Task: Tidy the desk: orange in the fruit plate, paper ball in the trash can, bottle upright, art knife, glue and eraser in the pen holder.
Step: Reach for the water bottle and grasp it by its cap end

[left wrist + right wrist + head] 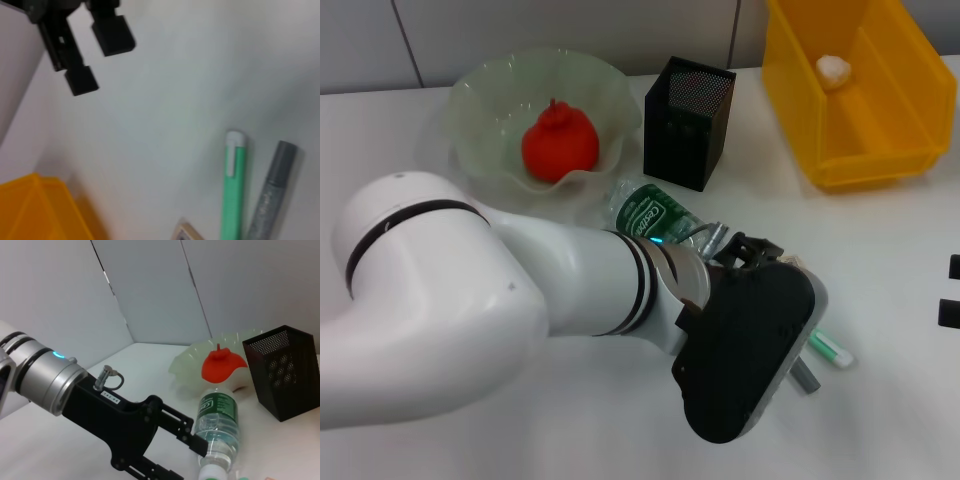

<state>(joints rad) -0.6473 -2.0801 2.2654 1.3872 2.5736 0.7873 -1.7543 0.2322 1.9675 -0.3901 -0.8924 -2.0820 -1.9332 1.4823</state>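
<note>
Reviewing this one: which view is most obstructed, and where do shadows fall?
Head view: the left end effector and its white arm cover the foreground, hiding part of the lying clear plastic bottle with green label. Left wrist view: soft shadows edge the slim green plastic tool and the grey stick. Right wrist view: bottle mostly unobstructed, evenly lit.

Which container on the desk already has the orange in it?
The fruit plate, the pale-green wavy-rimmed bowl, holds the orange. The pen holder is black mesh; the trash can is yellow, with only a white ball.
</note>
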